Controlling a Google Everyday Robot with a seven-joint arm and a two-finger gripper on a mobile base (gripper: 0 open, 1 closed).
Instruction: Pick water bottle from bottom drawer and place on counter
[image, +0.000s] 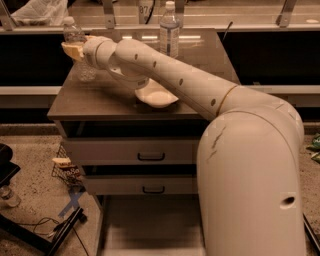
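Placing looks to be the step in hand: the bottle (86, 68) is out of the drawer (150, 227), which stands pulled open and bare at the bottom of the view, and is upright at the far left corner of the counter (107, 100), its base seemingly down on the slab. The gripper (73, 50) is at the bottle's upper half, right against it on the left side; whether it is clamped on the bottle or has let go I cannot tell. If the hold is on, the next move calls for a clean release and a straight pull away, without a sideways brush, since a light, narrow bottle so near the edge would tip easily. The arm (195, 87) reaches from its bulky shoulder at the lower right, up and leftward across the counter in a long, nearly straight line, passing over the bowl (156, 98) and in front of the tall bottle (169, 31), which stands well apart at the back. The wrist is level, and the gripper points left.
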